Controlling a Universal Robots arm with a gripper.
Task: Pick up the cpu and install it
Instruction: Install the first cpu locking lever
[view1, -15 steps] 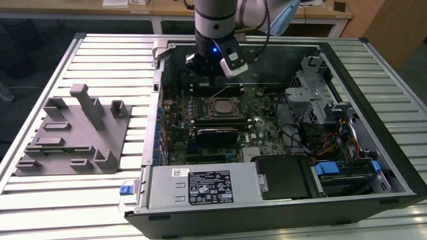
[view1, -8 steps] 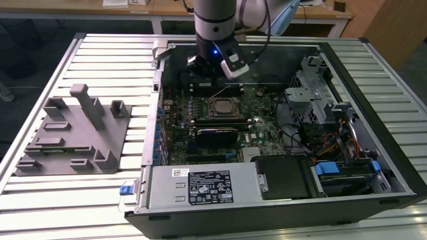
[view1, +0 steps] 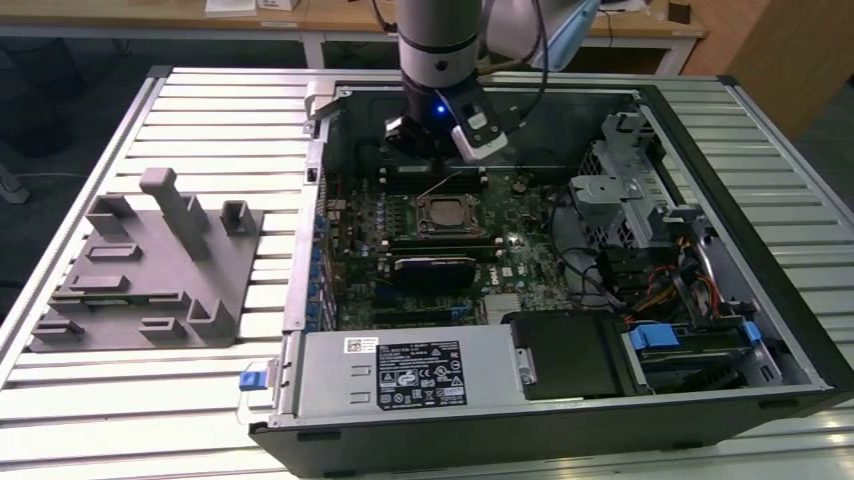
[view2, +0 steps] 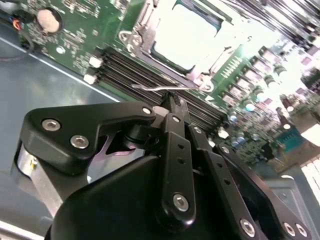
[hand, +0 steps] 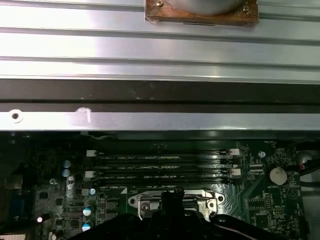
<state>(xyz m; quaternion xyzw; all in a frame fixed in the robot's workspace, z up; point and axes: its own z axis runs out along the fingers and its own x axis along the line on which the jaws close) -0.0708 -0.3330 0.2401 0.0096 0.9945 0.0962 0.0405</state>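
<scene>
The cpu (view2: 187, 32), a pale silver square, lies flat inside the black-framed socket on the green motherboard (view2: 75, 35); the exterior view has it at the board's middle (view1: 445, 214). My gripper (view2: 173, 101) is shut, with nothing visible between its black fingers (view2: 176, 145). Its tip hangs over the memory slots (view2: 135, 70) just beside the socket, close to the thin wire socket lever (view2: 160, 87). I cannot tell whether tip and lever touch. In the exterior view the gripper (view1: 419, 160) hangs inside the open computer case, just behind the socket. The first wrist view has the tip (hand: 170, 192) at the socket's metal frame (hand: 145, 202).
The computer case (view1: 787, 330) lies open on a slatted metal table (view1: 200, 120). A grey plastic fixture block (view1: 147, 265) sits on the exterior view's left. Inside the case are a power supply (view1: 400, 375), a drive cage (view1: 627, 175) and cables (view1: 667, 290) on the right.
</scene>
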